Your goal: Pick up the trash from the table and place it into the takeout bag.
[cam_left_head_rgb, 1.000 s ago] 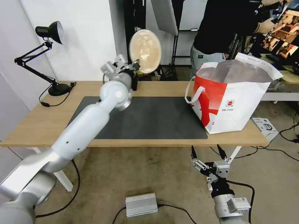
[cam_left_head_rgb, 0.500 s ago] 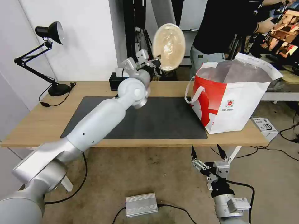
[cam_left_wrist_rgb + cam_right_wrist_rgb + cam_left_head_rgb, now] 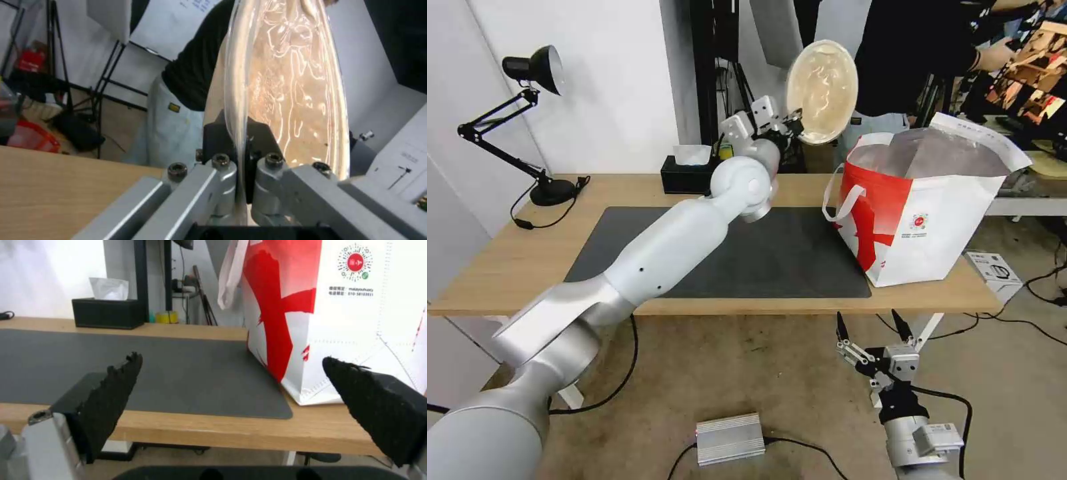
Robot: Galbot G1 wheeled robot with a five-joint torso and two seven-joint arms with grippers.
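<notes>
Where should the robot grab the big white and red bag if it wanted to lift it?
Probably by the white loop handle hanging on the takeout bag's near red side, coming from over the mat. The bag is wide and boxy, too broad to pinch, while the strap is thin and sticks out clear.

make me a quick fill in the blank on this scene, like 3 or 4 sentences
1. The left gripper is shut on the rim of the ____ bowl.
2. The bowl is held on edge, in the air beside the open top of the takeout ____.
3. The right gripper is held level in front of the table edge with its fingers ____.
4. The black tissue box stands on the ____.

Missing words: beige; bag; open; table
</notes>
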